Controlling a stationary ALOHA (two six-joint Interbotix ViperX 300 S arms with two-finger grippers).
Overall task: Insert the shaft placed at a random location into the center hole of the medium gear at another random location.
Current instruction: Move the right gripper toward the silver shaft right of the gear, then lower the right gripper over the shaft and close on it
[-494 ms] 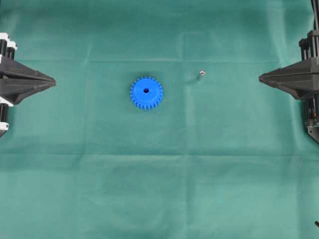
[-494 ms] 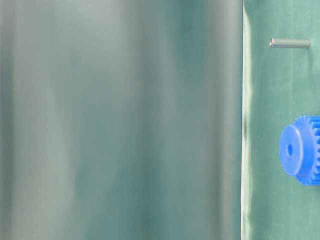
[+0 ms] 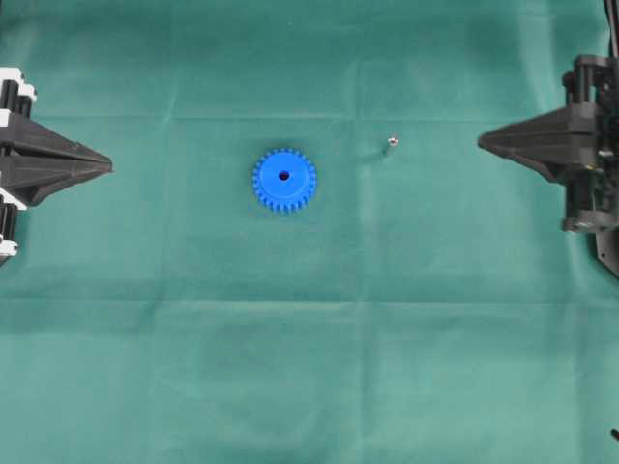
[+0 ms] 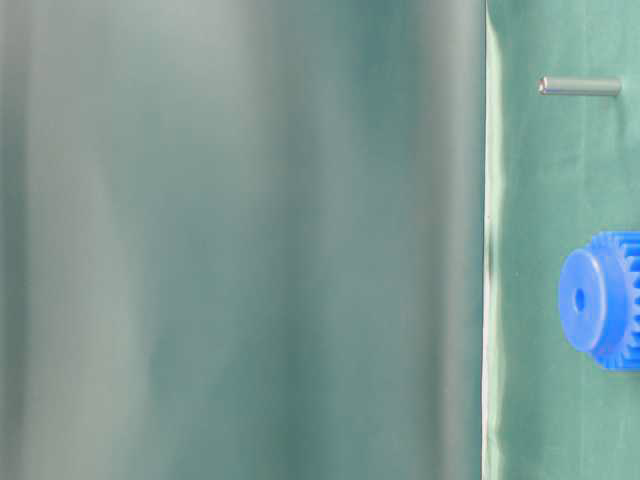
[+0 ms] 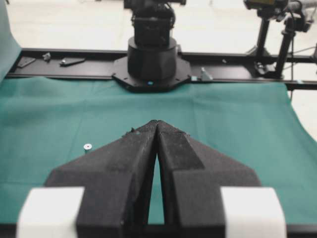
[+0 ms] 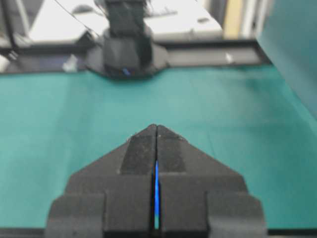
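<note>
The medium gear (image 3: 284, 180), a bright blue toothed wheel, lies flat on the green cloth left of the middle, with its dark center hole (image 3: 283, 176) facing up. The shaft (image 3: 391, 144), a tiny silver pin, stands on end to the gear's right, well apart from it. The table-level view shows the shaft (image 4: 580, 86), the gear (image 4: 600, 298) and its center hole (image 4: 579, 298). My left gripper (image 3: 108, 166) is shut and empty at the left edge. Far right, my right gripper (image 3: 481, 143) is shut and empty, pointing toward the shaft. The left wrist view shows the shaft (image 5: 87, 146) left of the gripper (image 5: 157, 122).
Green cloth (image 3: 309, 367) covers the whole table. The right arm's base (image 5: 151, 54) stands at the cloth's far edge in the left wrist view. The left arm's base (image 6: 126, 49) shows beyond the right gripper (image 6: 156, 126). A blue sliver of gear (image 6: 156, 193) shows through its slit.
My right gripper has moved inward toward the shaft and slightly up in the overhead view. The left gripper, the gear and the shaft have barely moved.
</note>
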